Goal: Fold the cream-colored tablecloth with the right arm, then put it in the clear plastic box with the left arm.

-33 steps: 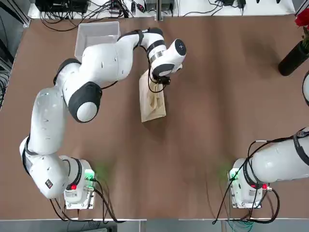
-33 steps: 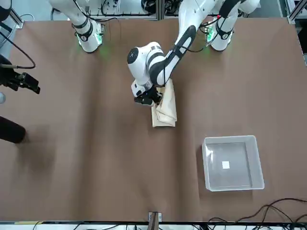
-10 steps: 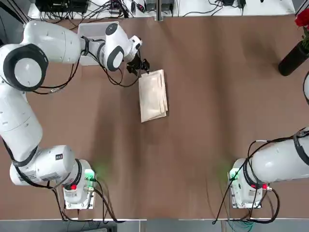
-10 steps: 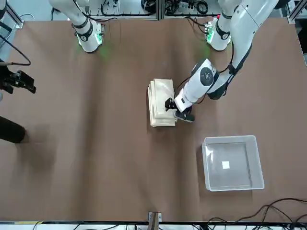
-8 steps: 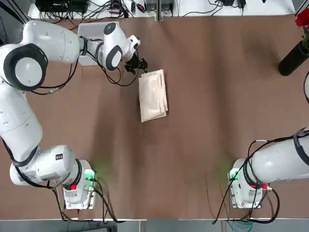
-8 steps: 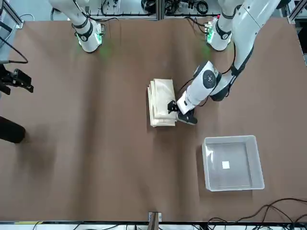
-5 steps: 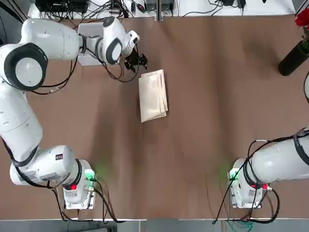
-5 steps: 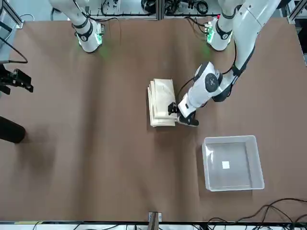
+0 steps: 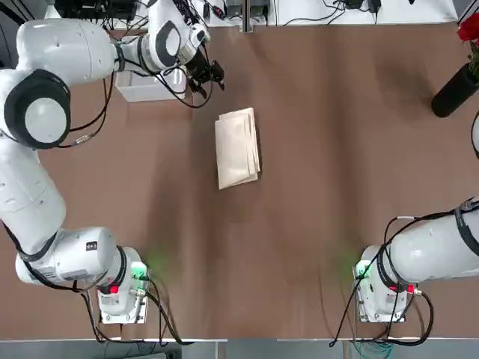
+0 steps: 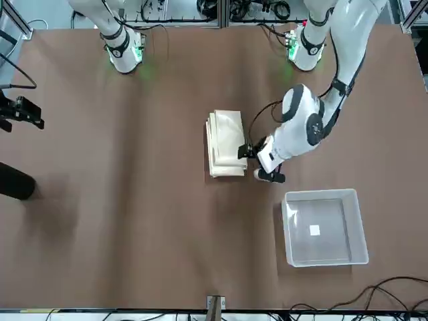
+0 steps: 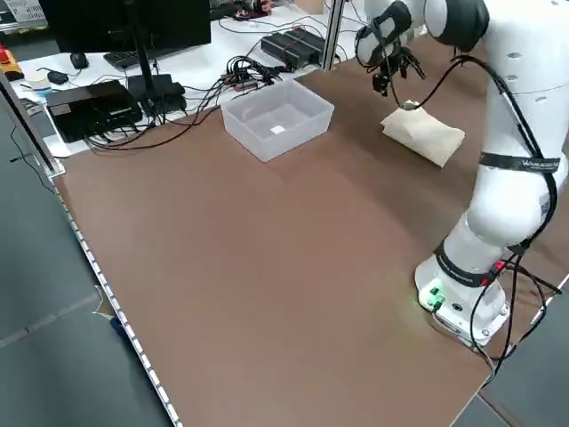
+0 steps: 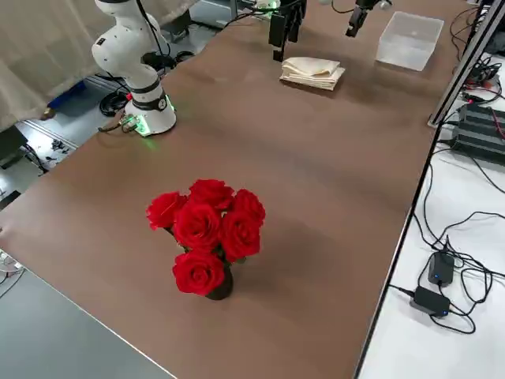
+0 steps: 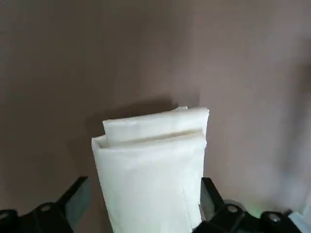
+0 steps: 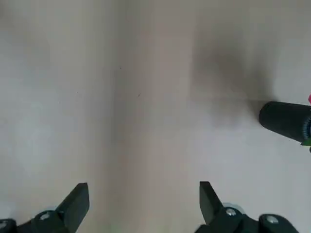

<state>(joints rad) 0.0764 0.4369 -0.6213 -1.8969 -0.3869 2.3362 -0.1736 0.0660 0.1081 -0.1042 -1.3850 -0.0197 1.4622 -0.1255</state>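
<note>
Tablecloth (image 9: 237,147) edges free, left tool (image 9: 206,77) clear

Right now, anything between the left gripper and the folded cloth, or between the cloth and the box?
Nothing visible. The left gripper, open, hovers beside the cream-colored tablecloth, with bare table between them. The table between the cloth and the clear plastic box is also bare. The right gripper is parked far off.

Brown table (image 9: 314,187): folded cream-colored tablecloth (image 9: 237,147) mid-table, clear plastic box (image 10: 324,227) apart, rose vase (image 12: 207,237)
</note>
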